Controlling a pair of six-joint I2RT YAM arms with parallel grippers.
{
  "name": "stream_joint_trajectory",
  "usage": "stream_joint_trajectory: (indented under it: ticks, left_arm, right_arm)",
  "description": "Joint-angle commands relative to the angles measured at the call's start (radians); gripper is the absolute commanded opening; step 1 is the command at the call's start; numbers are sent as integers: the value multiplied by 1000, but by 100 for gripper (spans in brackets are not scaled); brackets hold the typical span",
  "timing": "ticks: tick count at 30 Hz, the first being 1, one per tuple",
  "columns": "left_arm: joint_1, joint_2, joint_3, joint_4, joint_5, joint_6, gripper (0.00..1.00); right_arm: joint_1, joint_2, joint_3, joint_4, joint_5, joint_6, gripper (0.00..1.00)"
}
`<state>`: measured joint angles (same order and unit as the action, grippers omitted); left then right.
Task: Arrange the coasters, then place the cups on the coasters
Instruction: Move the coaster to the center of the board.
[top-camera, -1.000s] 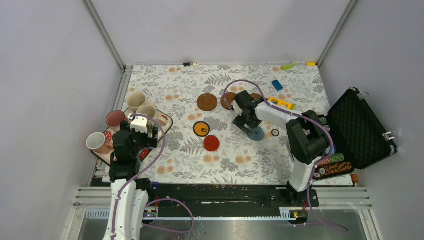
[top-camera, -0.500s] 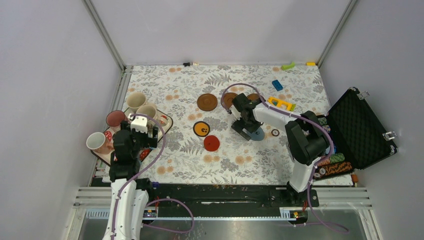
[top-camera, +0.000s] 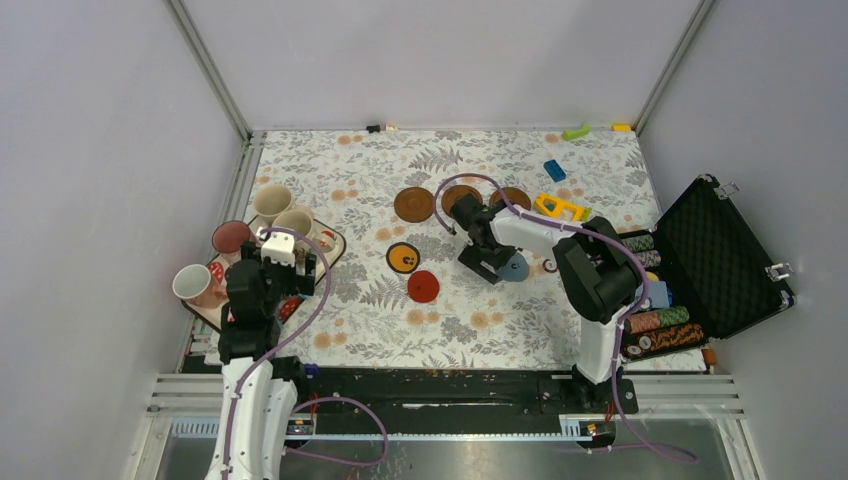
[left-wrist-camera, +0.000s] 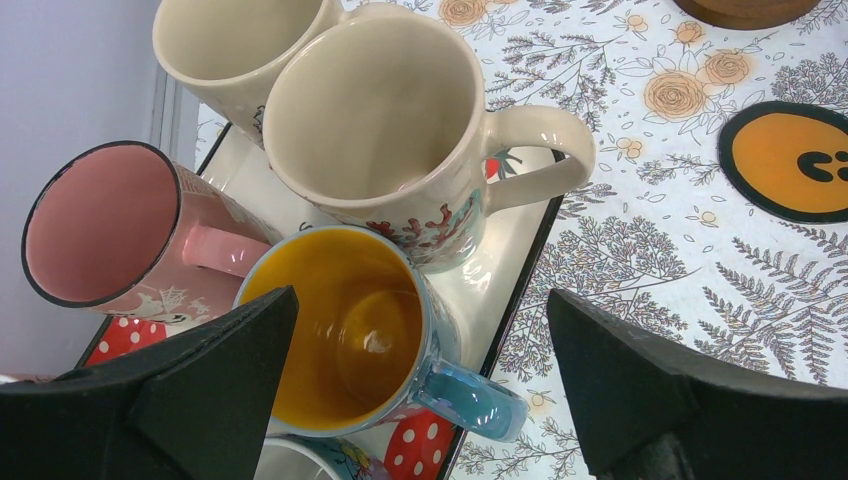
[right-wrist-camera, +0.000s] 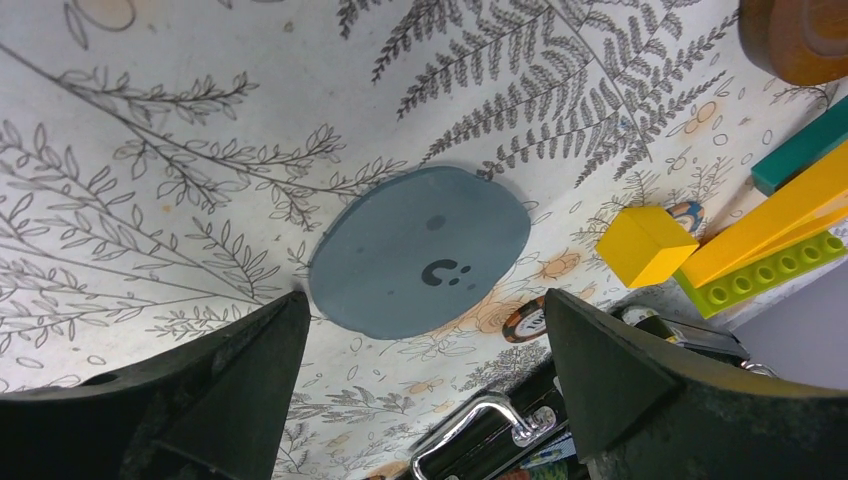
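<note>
Illumination is bright, even and diffuse, arriving from overhead. In the top view, shadows on the table (top-camera: 350, 330) are soft and short and sit close under the arms. That view is sharp across the frame, and the enclosure posts lean outward toward the top.

In the left wrist view, the blue mug (left-wrist-camera: 340, 330) carries a glossy reflection in its yellow interior. The cream mug (left-wrist-camera: 380, 110) shows a mild sheen. The fingers of the left pincer (left-wrist-camera: 420, 293) render as dark, slightly soft masses.

In the right wrist view, the grey-blue coaster (right-wrist-camera: 420, 265) is crisply focused. The fingers of the right pincer (right-wrist-camera: 424, 295) appear near-black with little surface detail.
</note>
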<state>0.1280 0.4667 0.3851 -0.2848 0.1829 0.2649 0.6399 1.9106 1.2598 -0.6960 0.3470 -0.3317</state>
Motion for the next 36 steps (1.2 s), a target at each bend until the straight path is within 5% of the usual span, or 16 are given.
stream_joint_trajectory:
  ticks: [1,16,27,31,36]
  left_arm:
    - [5,-5,21,44,-4,-4,99]
    - [5,-9,20,48,-25,-7,99]
    - [5,-9,20,48,-27,-7,99]
    - [5,-5,15,55,-25,-7,99]
    - [6,4,19,53,-33,-7,99]
  right_arm:
    - [5,34,51,-29,61,35,93]
    - [-37,75,120,-110,48,93,81]
    - [-64,15,125,-116,-34,90,88]
    - [-2,-130,144,-91,-121,37,99]
    - [187,-239,167,-50,-173,-63,100]
